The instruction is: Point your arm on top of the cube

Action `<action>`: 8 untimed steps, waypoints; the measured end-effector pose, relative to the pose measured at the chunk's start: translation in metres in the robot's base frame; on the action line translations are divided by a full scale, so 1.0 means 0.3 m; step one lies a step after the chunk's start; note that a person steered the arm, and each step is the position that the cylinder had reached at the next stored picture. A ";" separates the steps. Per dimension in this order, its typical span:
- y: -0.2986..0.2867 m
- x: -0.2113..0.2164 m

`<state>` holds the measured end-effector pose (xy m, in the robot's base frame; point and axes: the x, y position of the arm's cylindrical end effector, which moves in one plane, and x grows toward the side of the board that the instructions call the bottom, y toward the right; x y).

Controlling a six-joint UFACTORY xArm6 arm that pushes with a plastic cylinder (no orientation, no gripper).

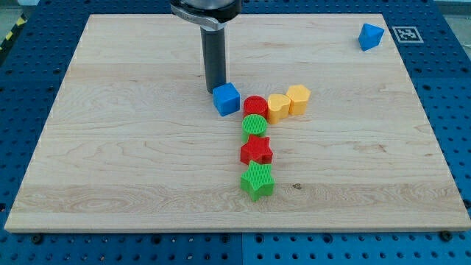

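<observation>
A blue cube (pixel 227 99) sits near the middle of the wooden board (pixel 110 147). My tip (pixel 214 89) stands on the board just at the cube's upper left corner, touching or nearly touching it. The dark rod rises straight to the view's top.
Right of the cube lie a red cylinder (pixel 255 106), a yellow heart-like block (pixel 277 107) and a yellow hexagonal block (pixel 298 99). Below them in a column are a green cylinder (pixel 254 126), a red star (pixel 256 151) and a green star (pixel 257 180). A blue triangular block (pixel 371 35) lies at the top right.
</observation>
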<state>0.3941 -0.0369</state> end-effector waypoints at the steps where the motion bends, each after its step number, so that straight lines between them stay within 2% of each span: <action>1: 0.000 -0.008; 3: 0.000 -0.094; 8: 0.012 -0.094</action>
<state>0.3658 -0.0332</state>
